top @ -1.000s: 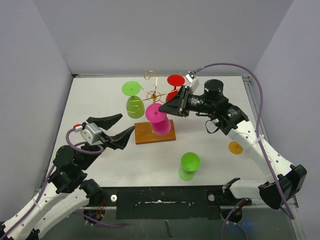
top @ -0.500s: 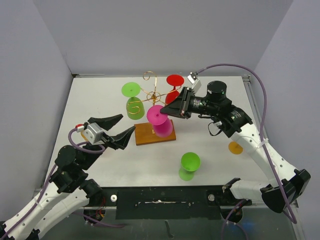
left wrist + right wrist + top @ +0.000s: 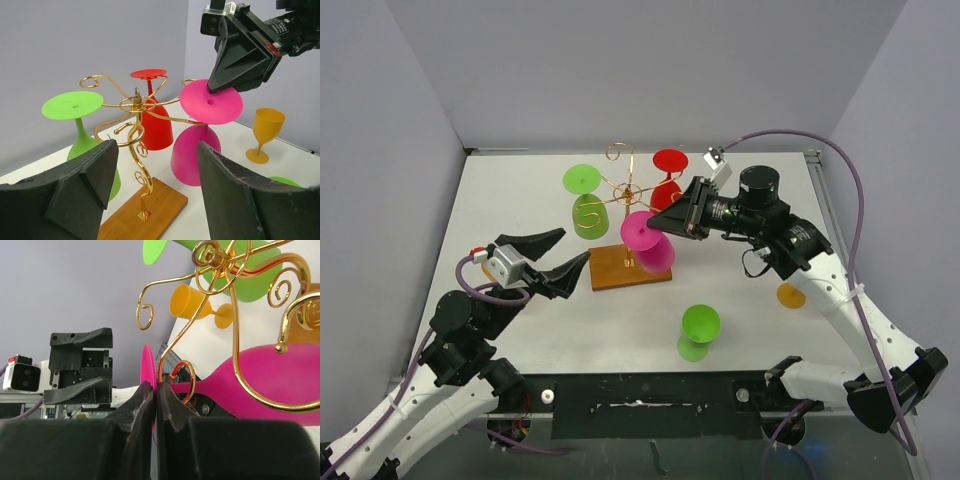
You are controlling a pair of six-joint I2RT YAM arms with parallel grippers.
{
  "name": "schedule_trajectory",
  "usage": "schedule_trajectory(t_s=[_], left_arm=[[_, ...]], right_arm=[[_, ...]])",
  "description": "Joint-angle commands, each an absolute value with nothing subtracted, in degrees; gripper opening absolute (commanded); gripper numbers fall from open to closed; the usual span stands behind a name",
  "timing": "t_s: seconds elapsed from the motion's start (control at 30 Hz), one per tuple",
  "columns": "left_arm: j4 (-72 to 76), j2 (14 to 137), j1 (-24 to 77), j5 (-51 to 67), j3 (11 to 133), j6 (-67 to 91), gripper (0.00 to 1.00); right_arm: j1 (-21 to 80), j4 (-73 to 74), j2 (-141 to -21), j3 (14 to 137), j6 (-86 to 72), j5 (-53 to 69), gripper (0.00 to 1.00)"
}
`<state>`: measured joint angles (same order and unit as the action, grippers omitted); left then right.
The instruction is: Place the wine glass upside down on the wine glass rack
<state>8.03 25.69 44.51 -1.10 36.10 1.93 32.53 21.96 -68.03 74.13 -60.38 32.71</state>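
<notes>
Inverted pink wine glass (image 3: 640,232) looks seated on the wine glass rack (image 3: 630,190), front arm. Closed right gripper (image 3: 667,222) pinches its foot, so release is left. Beside the rack's base, left gripper (image 3: 575,246) gapes wide, empty.

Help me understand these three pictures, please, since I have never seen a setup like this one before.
These are two robot arms bolted to a table, each ending in a two-finger gripper. The overhead picture comes from a fixed camera above and behind them; the other two come from cameras on the wrists. On the table stands a gold wire wine glass rack on a wooden base, with a green glass and a red glass hanging upside down. The right gripper pinches the foot of an inverted pink wine glass at the rack. The left gripper is open and empty. A second green glass and an upright orange glass stand apart.
</notes>
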Motion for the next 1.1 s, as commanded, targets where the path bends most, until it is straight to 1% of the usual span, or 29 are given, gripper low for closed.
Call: schedule_trajectory(t_s=[0.0, 0.27, 0.43, 0.53, 0.9, 1.07], left_arm=[[11.60, 25.58, 44.23, -1.75, 36.50, 2.20, 0.63], [11.51, 25.49, 44.21, -1.78, 36.54, 2.04, 0.63], [11.34, 25.40, 44.21, -1.92, 36.47, 2.03, 0.63], [11.34, 25.40, 44.21, -1.93, 36.47, 1.96, 0.63], [11.17, 25.40, 44.21, -2.02, 36.47, 1.89, 0.63], [11.16, 25.46, 44.21, -2.05, 36.47, 1.95, 0.63]], right_arm=[[31.60, 20.72, -65.53, 74.16, -58.54, 29.70, 0.02], [31.35, 21.27, -66.13, 73.86, -57.68, 27.82, 0.08], [31.35, 21.29, -66.09, 73.05, -57.03, 26.40, 0.09], [31.33, 21.35, -65.60, 72.61, -56.36, 24.86, 0.11], [31.30, 22.59, -65.50, 72.48, -55.50, 24.50, 0.32], [31.32, 23.14, -64.28, 72.91, -54.36, 24.20, 0.44]])
